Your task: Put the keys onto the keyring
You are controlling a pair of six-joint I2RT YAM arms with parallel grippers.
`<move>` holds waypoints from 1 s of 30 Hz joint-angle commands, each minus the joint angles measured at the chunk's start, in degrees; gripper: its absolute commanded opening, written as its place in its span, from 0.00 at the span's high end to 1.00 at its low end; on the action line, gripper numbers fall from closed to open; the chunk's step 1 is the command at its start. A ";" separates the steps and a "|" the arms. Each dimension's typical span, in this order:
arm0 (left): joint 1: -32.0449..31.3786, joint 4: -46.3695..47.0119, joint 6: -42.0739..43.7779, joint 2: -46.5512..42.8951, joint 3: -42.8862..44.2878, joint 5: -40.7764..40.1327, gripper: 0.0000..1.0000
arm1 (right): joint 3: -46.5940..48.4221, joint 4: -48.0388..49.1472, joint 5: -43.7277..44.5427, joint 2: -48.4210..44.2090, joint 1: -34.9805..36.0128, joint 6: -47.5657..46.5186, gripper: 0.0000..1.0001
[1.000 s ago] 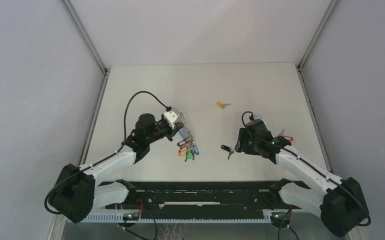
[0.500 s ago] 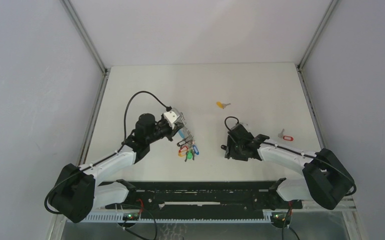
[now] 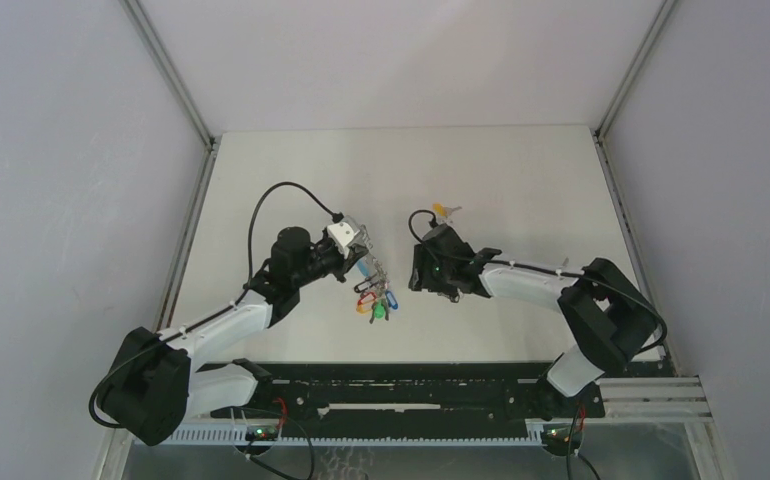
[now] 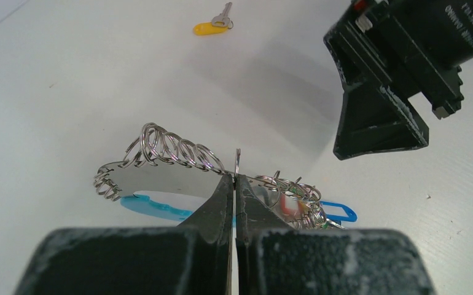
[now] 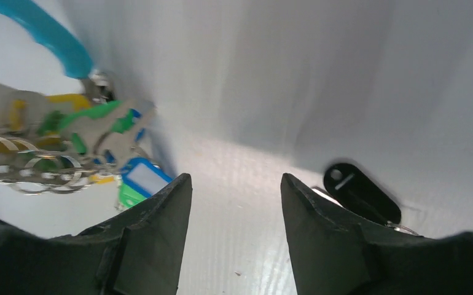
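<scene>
The keyring (image 3: 376, 300), a bunch of coloured tags on a chain of metal loops with a light-blue band, hangs from my left gripper (image 3: 363, 262). In the left wrist view that gripper (image 4: 234, 178) is shut on a thin metal ring of the keyring (image 4: 179, 150), lifting the chain off the table. My right gripper (image 3: 417, 277) is open and empty, just right of the bunch. In the right wrist view its jaws (image 5: 236, 181) stand wide apart, with the keyring tags (image 5: 99, 132) to the left and the black-tagged key (image 5: 360, 193) to the right. The yellow-tagged key (image 3: 446, 210) lies farther back. The red-tagged key is not visible.
The yellow-tagged key also shows in the left wrist view (image 4: 212, 26), beyond the right gripper's black body (image 4: 387, 92). Metal frame rails (image 3: 186, 100) run along the table's left and right sides. The right arm (image 3: 531, 285) stretches across the table's near right part.
My right arm has swung left across the table, from beside the black-tagged key to just right of the keyring, still open. The left gripper and keyring have not moved.
</scene>
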 commanded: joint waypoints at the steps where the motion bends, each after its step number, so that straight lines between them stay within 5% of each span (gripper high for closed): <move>1: 0.25 2.84 -0.51 -0.36 3.37 0.06 1.00 | 4.40 0.86 -1.63 -1.97 -0.71 -8.87 0.45; 11: 0.25 2.67 -0.30 -0.40 3.47 0.90 1.00 | 4.43 -20.67 1.95 -10.43 -6.23 -23.30 0.49; 30: 0.25 2.67 -0.25 -0.23 3.46 1.55 1.00 | 2.24 -15.46 -7.74 -2.67 -11.76 -28.74 0.62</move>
